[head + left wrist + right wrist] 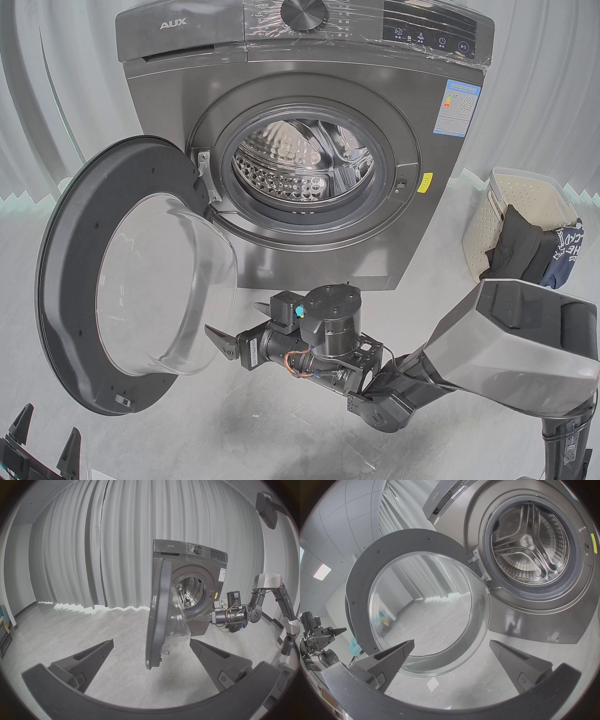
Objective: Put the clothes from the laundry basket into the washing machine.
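Observation:
The grey washing machine (300,125) stands with its round door (125,275) swung wide to the left, and its steel drum (303,159) shows bare metal. At the right, the cream laundry basket (537,194) holds a black garment (515,247) and a navy printed one (565,250), both draped over its front rim. My right gripper (240,325) hangs low in front of the machine, open and empty, pointing at the door's glass bowl (425,611). My left gripper (44,437) stands open at the bottom left, below the door, holding nothing.
The door's edge (156,614) juts out toward my left gripper (151,648). Grey curtains (93,542) hang behind and beside the machine. Bare grey floor (250,425) spreads in front of the machine and around the basket.

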